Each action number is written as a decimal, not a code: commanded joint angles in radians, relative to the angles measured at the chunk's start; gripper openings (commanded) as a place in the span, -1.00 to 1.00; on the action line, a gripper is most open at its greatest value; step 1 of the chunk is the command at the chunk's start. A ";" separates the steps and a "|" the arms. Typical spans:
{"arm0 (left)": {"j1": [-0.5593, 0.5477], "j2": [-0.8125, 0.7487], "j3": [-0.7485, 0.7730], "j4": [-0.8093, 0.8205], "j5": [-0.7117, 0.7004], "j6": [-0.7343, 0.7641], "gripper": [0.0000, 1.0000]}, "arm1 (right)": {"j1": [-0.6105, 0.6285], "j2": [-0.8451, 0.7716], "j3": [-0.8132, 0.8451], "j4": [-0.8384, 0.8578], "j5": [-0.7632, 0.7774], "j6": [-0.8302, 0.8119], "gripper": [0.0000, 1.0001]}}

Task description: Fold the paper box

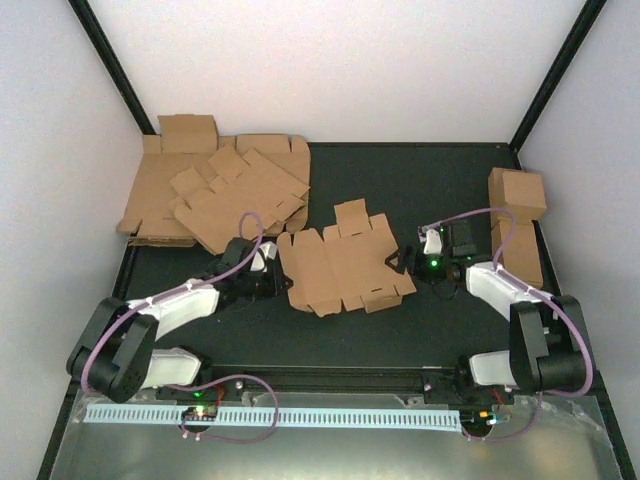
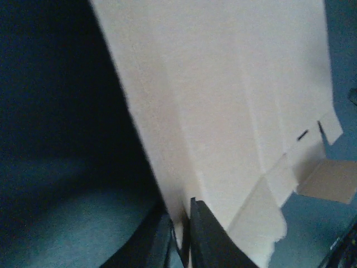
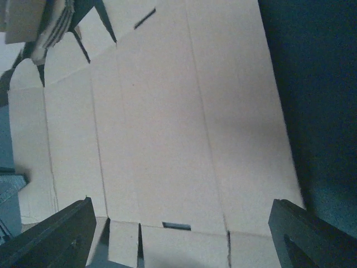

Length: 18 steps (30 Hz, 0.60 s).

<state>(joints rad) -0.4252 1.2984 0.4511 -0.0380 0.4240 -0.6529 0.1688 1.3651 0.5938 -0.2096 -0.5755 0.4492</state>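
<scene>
While pinching left edge of box [image 1: 345, 262] on bench [image 1: 400, 190] with left jaws, holds right jaws spread wide near right edge.

Nothing readable here, honestly. The paper box [image 1: 345, 262] in the middle of the top view is plain brown cardboard, and both wrist views show only bare creases and slots on it. Same goes for the flat blanks [image 1: 190, 200] at upper left and the cartons [image 1: 518, 200] at the right edge: no print, labels or numbers I can make out.
</scene>
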 commanded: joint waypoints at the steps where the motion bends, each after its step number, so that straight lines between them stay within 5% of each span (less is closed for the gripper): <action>1: 0.000 -0.048 0.070 -0.035 0.081 0.081 -0.84 | 0.006 -0.061 0.014 -0.010 0.021 -0.020 0.77; 11: -0.098 -0.069 0.229 -0.358 -0.048 0.230 -0.95 | 0.007 -0.196 0.018 -0.092 0.161 -0.041 0.79; 18: -0.115 -0.168 0.210 -0.325 -0.104 0.236 -0.95 | 0.006 -0.297 -0.031 -0.071 0.179 -0.030 0.79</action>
<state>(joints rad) -0.5316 1.1889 0.6479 -0.3431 0.3767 -0.4507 0.1692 1.1240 0.5861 -0.2878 -0.4286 0.4244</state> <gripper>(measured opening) 0.027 0.895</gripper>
